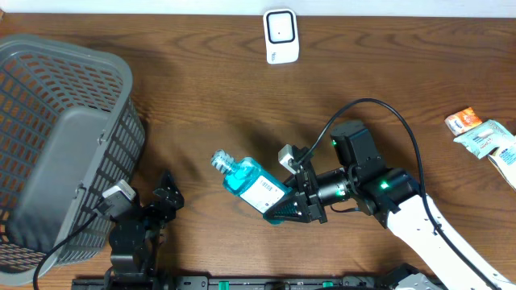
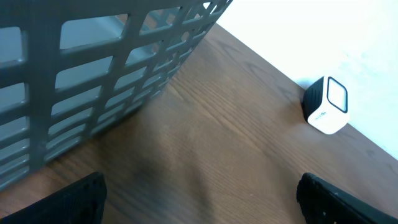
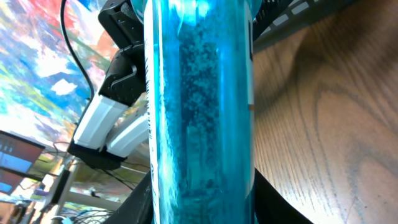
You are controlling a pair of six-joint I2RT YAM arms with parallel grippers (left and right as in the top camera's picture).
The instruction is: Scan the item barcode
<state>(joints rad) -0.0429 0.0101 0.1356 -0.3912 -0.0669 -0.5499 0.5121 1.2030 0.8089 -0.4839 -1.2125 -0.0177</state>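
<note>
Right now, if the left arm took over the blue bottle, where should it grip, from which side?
I would take the blue bottle on its bare upper body, just below the cap, coming in from the robot's left. The right end effector is clamped on the base end and the white label faces up, so only that stretch is free. The left end effector is open.

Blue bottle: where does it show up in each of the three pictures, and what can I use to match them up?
Overhead: the bottle lies low, near the centre, held by the right gripper.
Left wrist: not in it.
Right wrist: the bottle fills the middle, top to bottom.
Shared landmark: the wooden table, seen in all three.
</note>
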